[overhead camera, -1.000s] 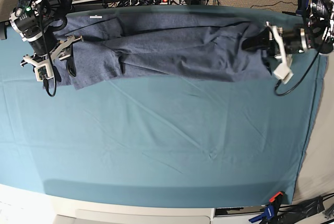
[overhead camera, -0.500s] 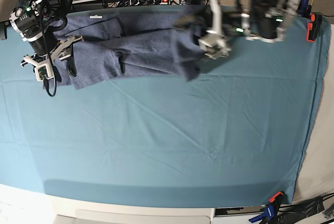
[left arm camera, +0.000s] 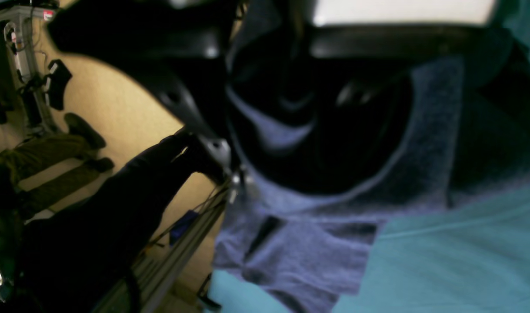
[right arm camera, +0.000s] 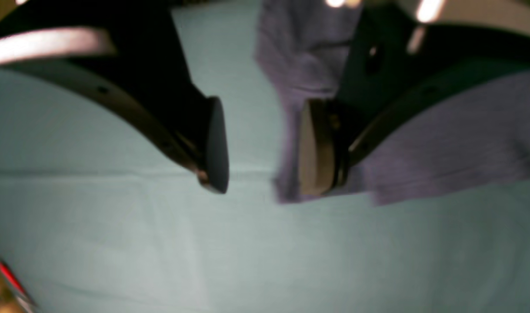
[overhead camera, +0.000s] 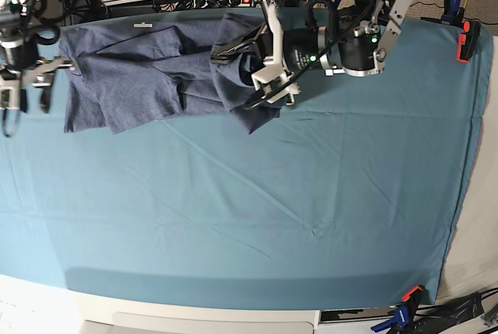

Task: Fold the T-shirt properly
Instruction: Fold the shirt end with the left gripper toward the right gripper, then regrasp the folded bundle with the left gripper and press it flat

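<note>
You get no readable text in any view. T-shirt point(overhead camera: 148, 69) shows plain blue-grey side only, no lettering visible. Small white tag point(overhead camera: 142, 26) near its far edge, by table cloth point(overhead camera: 233, 209) far edge, too small to read.

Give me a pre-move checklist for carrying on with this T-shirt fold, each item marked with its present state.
1. Left gripper shut on the T-shirt: ok.
2. Right gripper open, holding no cloth: ok.
3. Right gripper's pad beside the shirt's edge: ok.
4. Carried end lying flat over the middle: not ok, it is bunched.
5. Teal table cloth lying smooth under the shirt: cannot tell.
</note>
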Controlling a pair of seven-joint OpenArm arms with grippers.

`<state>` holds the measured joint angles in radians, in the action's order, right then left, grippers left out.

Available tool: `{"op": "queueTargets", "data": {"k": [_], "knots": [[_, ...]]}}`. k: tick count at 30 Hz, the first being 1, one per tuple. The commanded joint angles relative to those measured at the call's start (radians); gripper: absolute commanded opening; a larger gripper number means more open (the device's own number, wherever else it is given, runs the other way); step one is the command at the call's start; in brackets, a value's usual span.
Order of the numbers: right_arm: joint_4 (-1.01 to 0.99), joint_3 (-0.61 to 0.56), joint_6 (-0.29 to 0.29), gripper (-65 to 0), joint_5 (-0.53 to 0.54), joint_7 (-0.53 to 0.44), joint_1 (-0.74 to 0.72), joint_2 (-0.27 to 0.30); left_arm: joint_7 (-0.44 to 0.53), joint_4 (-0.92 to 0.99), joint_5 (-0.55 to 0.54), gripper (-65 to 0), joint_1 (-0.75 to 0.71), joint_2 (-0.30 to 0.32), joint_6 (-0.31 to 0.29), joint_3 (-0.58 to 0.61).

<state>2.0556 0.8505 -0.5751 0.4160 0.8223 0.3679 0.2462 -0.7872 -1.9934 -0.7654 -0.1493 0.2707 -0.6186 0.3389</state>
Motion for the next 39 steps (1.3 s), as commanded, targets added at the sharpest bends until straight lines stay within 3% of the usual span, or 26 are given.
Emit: {"op": "queueTargets", "data": {"k": [1, 11, 16, 21, 29, 39], "knots": [[0.018, 0.024, 0.019, -37.4, 0.008, -0.021, -0.005, 0.014, 0.029, 0.001, -0.015, -65.0, 0.012, -0.011, -0.006, -0.001], [0.018, 0.054, 0.039, -37.4, 0.009, -0.009, -0.005, 0.014, 0.048, 0.161, -0.023, -65.0, 0.056, -0.043, -0.006, 0.014], [0.018, 0.054, 0.039, -37.4, 0.009, -0.009, -0.005, 0.014, 0.048, 0.190, -0.017, -65.0, 0.055, -0.044, -0.006, 0.103], [0.018, 0.054, 0.039, -37.4, 0.009, -0.006, -0.005, 0.013, 0.081, 0.190, 0.069, -65.0, 0.056, -0.065, -0.006, 0.183], [0.018, 0.054, 0.039, -37.4, 0.010, -0.007, -0.005, -0.011, 0.101, 0.190, 0.127, -65.0, 0.108, -0.113, 0.020, 0.188], [0.018, 0.054, 0.039, -37.4, 0.013, -0.007, -0.005, -0.017, 0.100, 0.190, 0.138, -65.0, 0.116, -0.113, 0.023, 0.188]]}}
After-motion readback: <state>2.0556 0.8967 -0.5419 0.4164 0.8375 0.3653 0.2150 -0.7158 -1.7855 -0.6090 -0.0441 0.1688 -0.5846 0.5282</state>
